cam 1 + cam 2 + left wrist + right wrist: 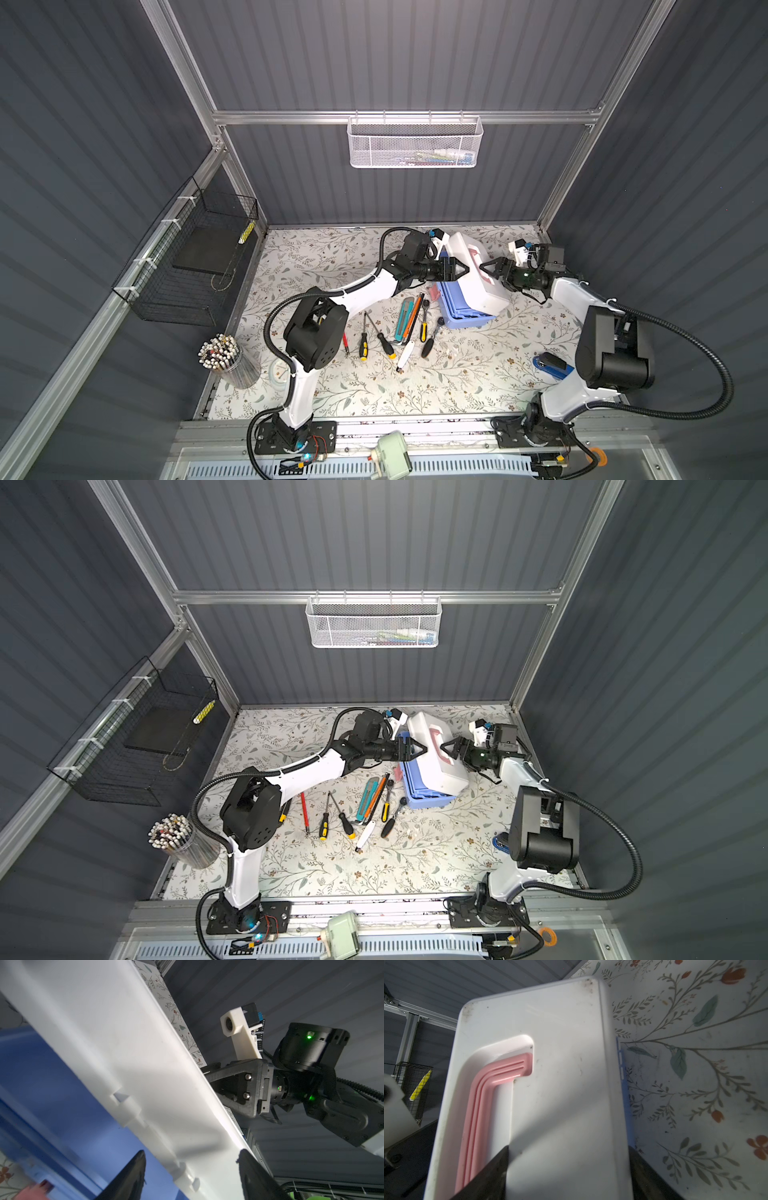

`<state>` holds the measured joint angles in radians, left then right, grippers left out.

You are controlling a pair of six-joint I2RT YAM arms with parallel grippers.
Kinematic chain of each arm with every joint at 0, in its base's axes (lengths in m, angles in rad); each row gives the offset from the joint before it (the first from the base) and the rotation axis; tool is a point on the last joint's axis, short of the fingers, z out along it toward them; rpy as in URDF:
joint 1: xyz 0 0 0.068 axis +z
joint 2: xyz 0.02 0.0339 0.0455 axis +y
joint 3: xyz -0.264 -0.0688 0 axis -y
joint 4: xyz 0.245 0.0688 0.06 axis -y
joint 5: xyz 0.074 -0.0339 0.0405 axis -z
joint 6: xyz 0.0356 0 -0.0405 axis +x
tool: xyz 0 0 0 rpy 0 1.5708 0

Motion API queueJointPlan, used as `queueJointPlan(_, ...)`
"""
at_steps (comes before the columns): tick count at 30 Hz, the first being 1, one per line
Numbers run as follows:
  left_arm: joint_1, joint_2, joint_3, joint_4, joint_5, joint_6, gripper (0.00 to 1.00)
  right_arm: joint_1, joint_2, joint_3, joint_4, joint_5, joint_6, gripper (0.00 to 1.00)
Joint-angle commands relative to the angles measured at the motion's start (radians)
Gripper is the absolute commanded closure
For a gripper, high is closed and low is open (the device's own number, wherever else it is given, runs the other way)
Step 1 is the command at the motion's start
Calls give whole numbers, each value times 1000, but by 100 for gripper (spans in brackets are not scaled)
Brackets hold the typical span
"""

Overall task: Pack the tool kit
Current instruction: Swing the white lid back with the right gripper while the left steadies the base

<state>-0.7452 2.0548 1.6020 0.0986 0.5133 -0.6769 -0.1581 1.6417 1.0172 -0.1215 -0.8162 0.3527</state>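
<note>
- The tool box (467, 318) sits at the back right of the flowered table (457, 382), with its white lid (488, 291) raised and tilted over the blue base (451, 299).
- Your right gripper (483, 266) clasps the lid from the right. One finger (492, 1172) lies in the hollow by the pink handle (477, 1115), and the other presses against the lid's outer edge.
- Your left gripper (464, 269) meets the lid from the left, jaws apart and straddling its rim. In the left wrist view, blue shows between one finger (131, 1174) and the lid, so no grip is made there yet.
- The step in hand is probably getting the lid fully open. Seat the rim deep between the left jaws and close squarely before the right gripper lets go.
- Swing the lid about its hinge, not sideways, or the light base may slide.
- The hand tools (405, 322) lie loose on the table to the left and front-left of the box, and none is packed. Keep both arms clear of them.
</note>
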Motion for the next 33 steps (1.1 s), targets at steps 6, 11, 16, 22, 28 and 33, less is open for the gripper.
queueJointPlan(6, 6, 51, 18, 136, 37, -118, 35, 3, -2, -11, -9, -41, 54, 52)
queueJointPlan(11, 5, 65, 37, 172, 39, -142, 38, 3, 3, -9, -3, -44, 58, 52)
queueJointPlan(16, 5, 90, 44, 215, 56, -177, 43, 4, 7, 4, -2, -52, 63, 51)
queueJointPlan(22, 4, 106, 57, 262, 60, -207, 50, 6, 15, 18, -6, -57, 62, 49)
queueJointPlan(28, 0, 117, 49, 333, 65, -254, 55, 7, 36, 34, -14, -66, 57, 43)
queueJointPlan(33, -2, 117, 19, 441, 65, -312, 58, 6, 53, 66, -53, -38, 29, 37)
